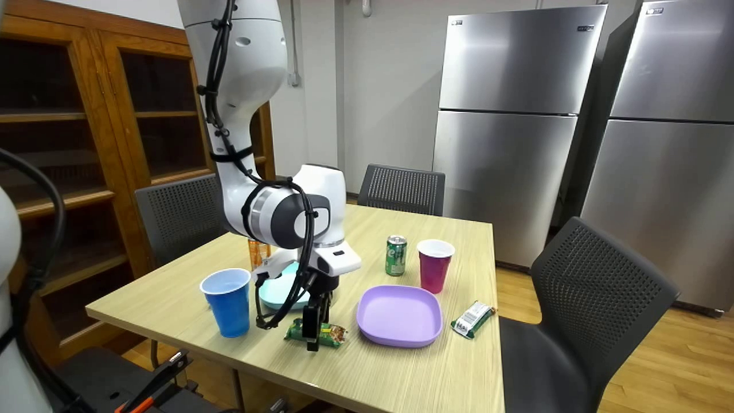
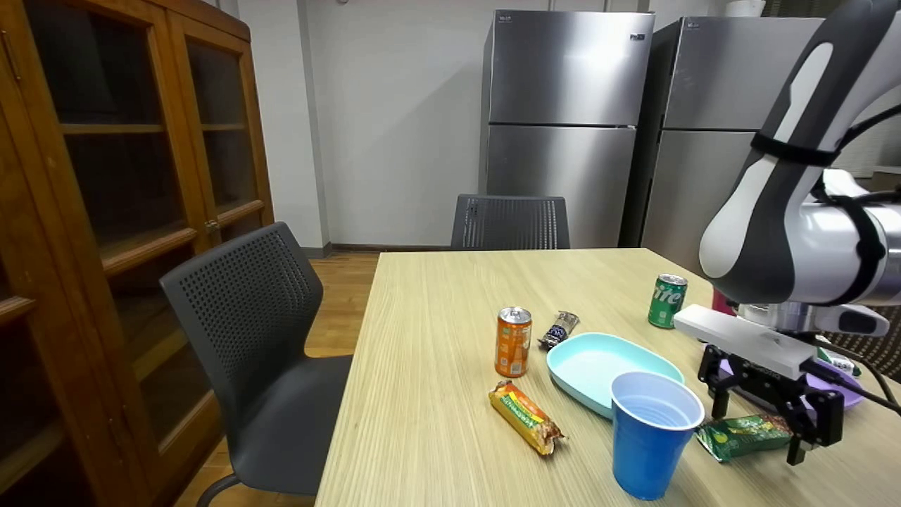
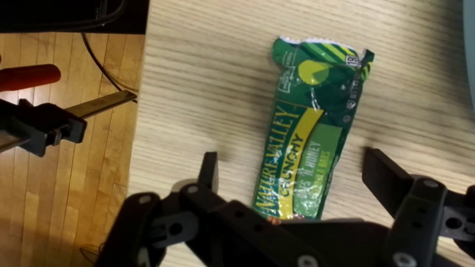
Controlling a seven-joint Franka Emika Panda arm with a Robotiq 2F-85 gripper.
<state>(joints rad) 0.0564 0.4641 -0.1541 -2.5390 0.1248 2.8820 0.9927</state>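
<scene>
A green Nature Valley granola bar [image 3: 308,148] lies flat on the wooden table. My gripper [image 3: 288,152] is open, with one black finger on each side of the bar and a gap to it on both sides. The bar's near end is hidden behind the gripper in the wrist view. In both exterior views the gripper [image 1: 314,330] [image 2: 759,436] points down over the bar [image 1: 334,335] [image 2: 746,435]. A purple plate [image 1: 399,315] lies beside the bar. A blue cup [image 1: 228,307] [image 2: 651,451] and a teal plate [image 2: 598,366] are on its other side.
A green can [image 1: 395,256], a magenta cup [image 1: 434,269] and another green-wrapped bar [image 1: 473,319] stand or lie around the purple plate. An orange can [image 2: 513,343], a yellow wrapped bar [image 2: 526,417] and a dark wrapped bar [image 2: 559,329] are near the teal plate. Chairs [image 1: 596,310] surround the table.
</scene>
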